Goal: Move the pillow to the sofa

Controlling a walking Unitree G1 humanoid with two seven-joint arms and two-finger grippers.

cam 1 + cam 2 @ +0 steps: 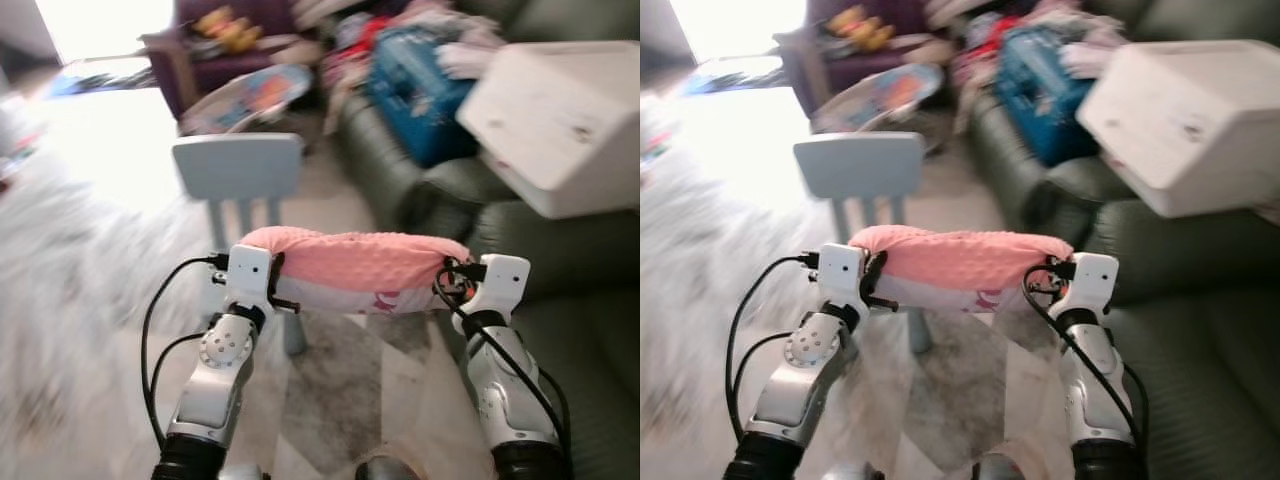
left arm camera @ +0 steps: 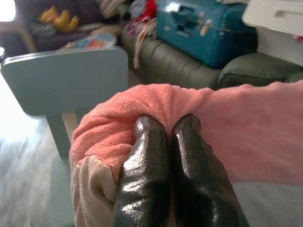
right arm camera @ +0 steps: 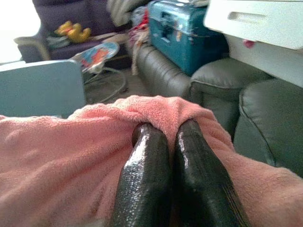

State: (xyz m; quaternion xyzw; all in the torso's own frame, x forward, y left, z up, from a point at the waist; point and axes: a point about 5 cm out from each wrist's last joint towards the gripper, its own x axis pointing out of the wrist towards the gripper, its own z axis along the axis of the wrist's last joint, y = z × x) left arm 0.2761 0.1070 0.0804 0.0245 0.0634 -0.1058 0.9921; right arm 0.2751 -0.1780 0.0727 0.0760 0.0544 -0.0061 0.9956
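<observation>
One pink pillow (image 1: 355, 262) is held up in the air between the two arms, lying level across the front of the robot, its fuzzy pink side on top and a paler printed side underneath. The left gripper (image 2: 168, 130) is pinched tight on the pillow's left end, its two black fingers (image 2: 147, 170) pressed together with a fold of pink fleece bunched between the tips; the right gripper (image 3: 165, 130) is clamped the same way on the right end, its two fingers (image 3: 194, 165) likewise closed side by side on the fabric. Just behind the pillow stands one small light blue chair (image 1: 240, 170) on the pale floor (image 1: 110, 140) (its seat faces the robot, and its legs show under the pillow). To the right runs one dark green sofa (image 1: 570, 260), not touching the pillow. On the sofa lie one blue case (image 1: 420, 90), one big white box (image 1: 560, 120) tilted over the armrest, and a heap of clothes (image 1: 400, 25) too blurred to count. Farther back stands one dark purple armchair (image 1: 200, 60) carrying some yellow toys (image 1: 225, 25), with one colourful baby bouncer (image 1: 250, 95) in front of it.
</observation>
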